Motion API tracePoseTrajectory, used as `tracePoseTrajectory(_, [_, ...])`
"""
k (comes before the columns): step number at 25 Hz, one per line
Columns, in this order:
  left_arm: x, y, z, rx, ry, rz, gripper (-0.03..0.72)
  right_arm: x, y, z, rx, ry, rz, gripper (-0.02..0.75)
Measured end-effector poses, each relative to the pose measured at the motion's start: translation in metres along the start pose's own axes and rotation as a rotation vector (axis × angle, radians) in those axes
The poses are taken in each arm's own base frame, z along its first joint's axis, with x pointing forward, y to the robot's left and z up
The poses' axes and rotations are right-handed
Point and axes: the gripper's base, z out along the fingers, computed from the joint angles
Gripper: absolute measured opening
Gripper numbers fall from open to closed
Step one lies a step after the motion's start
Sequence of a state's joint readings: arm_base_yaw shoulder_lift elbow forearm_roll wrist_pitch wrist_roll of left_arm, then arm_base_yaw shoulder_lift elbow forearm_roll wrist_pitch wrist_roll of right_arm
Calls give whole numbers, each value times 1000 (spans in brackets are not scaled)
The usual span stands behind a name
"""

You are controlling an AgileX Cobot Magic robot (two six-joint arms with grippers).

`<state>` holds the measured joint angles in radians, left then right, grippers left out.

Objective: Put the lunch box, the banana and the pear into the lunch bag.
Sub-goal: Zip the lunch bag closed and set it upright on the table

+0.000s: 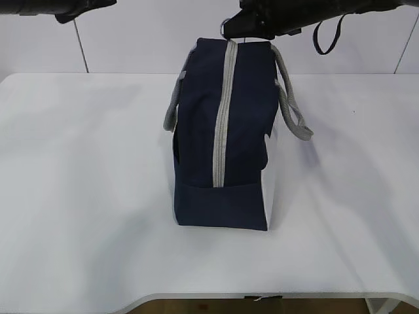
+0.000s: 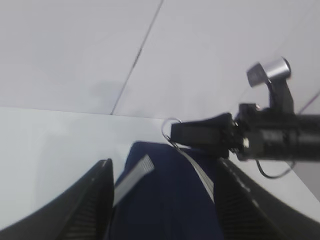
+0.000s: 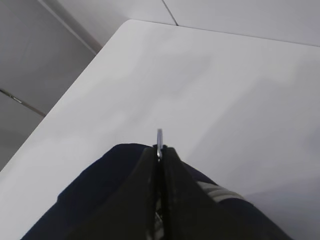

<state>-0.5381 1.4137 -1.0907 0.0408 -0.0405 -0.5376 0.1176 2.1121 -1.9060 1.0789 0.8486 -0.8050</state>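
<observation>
Right claw: the black right gripper (image 3: 159, 152) is seen pressed fully shut on the thin silver ring pull (image 3: 159, 137) at the far, top end of the grey zipper (image 1: 221, 124); the ring is seen standing up between the closed fingertips.
Left claw: the black left gripper (image 2: 162, 200) is held wide apart with nothing between its fingers; it is raised above the bag's left side, and in the exterior view only a part of its arm is shown at the top left edge.
Lunch bag: the large navy-blue fabric lunch bag (image 1: 222, 157) with grey strap handles (image 1: 293, 108) and a white side panel is set near the middle of the white table (image 1: 78, 196), its zipper line facing the camera.
Zipper state: the grey zipper is judged to be closed along the whole visible length.
Step in hand: the closing of the bag is judged to be at its end, or the ring about to be let go; this cannot be settled.
Doing it well: the ring should be released gently and the claw lifted straight away, so that the bag is not tipped or dragged.
Contents: the inside of the bag is hidden; what is held in it cannot be told.
Lunch box, banana, pear: none is seen on the table in any view; they are judged to be inside the bag.
</observation>
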Motion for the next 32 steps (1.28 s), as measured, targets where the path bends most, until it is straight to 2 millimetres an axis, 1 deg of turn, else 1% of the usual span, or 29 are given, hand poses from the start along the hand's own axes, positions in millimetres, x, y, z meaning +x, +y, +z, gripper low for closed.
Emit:
tracePoseTrajectory(1, [-4,-1,5,-10,10,0,476,0,0,0,3,-3,0,6])
tracePoseTrajectory(4, [-9,-2,20,-37,51,4,469,-3,-3,0,34,-33,-1,6])
tracePoseTrajectory(7, [-7,-1,35,-60,89,-4,417,-5,-5,0,56,-54,-1,6])
tracePoseTrajectory(9, [-2,1,45,-77,119,-10,379,-5,-5,0,60,-58,-2,6])
tracePoseTrajectory(12, [2,4,57,-102,163,-15,356,-6,-6,0,63,-61,-5,6])
tracePoseTrajectory(21, [-2,2,88,-126,210,-42,351,-7,-7,-1,79,-73,-19,6])
tracePoseTrajectory(25, [-3,0,95,-129,221,-62,351,-7,-7,-1,82,-73,-20,6])
tracePoseTrajectory(32, [1,2,108,-137,248,-93,351,-7,-8,-1,84,-75,-20,6])
